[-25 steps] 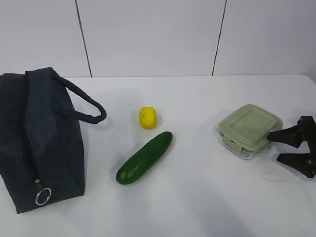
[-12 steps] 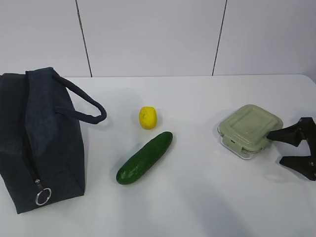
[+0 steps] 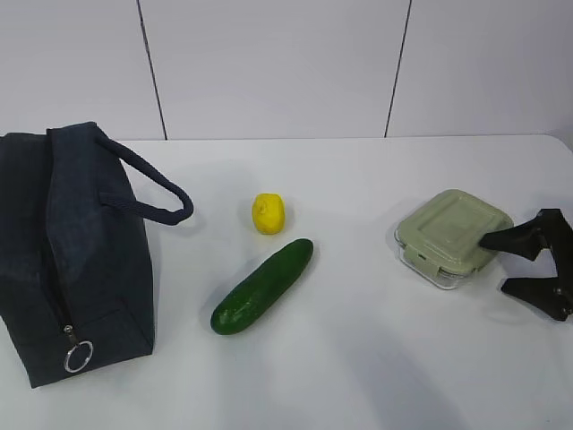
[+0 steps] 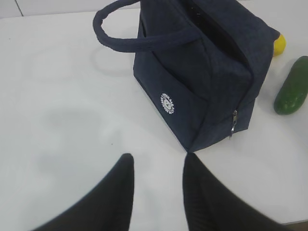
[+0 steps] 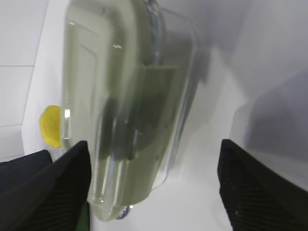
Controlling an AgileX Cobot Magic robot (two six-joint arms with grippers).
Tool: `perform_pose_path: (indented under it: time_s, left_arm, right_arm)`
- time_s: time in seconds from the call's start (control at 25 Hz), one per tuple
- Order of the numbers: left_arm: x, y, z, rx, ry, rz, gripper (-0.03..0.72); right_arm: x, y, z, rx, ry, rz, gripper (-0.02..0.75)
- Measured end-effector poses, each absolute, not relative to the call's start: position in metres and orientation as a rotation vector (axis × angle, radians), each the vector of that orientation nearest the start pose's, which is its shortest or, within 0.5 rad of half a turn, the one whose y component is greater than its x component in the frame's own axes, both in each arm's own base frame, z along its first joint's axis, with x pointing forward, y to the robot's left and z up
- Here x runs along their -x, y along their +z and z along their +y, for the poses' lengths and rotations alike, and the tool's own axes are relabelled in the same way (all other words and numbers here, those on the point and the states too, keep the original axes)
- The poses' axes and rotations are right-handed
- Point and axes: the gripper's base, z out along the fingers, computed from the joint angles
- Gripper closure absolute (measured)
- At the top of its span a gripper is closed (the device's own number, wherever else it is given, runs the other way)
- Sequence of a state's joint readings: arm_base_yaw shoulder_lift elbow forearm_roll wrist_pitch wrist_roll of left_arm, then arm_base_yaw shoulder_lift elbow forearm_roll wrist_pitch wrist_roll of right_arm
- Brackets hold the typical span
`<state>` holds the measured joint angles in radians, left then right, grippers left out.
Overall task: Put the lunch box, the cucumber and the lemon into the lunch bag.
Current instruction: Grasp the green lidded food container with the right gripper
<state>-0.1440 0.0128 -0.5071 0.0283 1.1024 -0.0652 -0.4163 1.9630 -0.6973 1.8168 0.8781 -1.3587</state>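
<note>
Two grippers spread, holding nothing: right gripper (image 3: 508,265) jaws straddle lunch box (image 3: 450,235) at table's right edge, left gripper (image 4: 156,192) hovers near lunch bag (image 3: 67,251); lemon (image 3: 268,213) and cucumber (image 3: 262,285) mid-table, bag unzipped

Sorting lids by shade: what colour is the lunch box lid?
Pale sage green lid, clearest in the exterior view.

Bright even light, soft shadows, right wrist view blurred
</note>
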Motion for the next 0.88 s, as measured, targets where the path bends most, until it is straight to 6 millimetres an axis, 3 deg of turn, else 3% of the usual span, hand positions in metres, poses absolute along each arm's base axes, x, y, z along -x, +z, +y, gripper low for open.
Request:
perform_pose_path:
  time_s: [0.2,0.88]
  left_arm:
    - [0.005,0.276,0.003,-0.081,-0.093,2.091,0.445]
    - [0.005,0.276,0.003,-0.081,-0.093,2.091,0.445]
  right_arm:
    - [-0.302,0.088,-0.058,-0.812,1.147,2.218,0.141]
    - [-0.318,0.086,-0.060,-0.735,1.213,2.171,0.143]
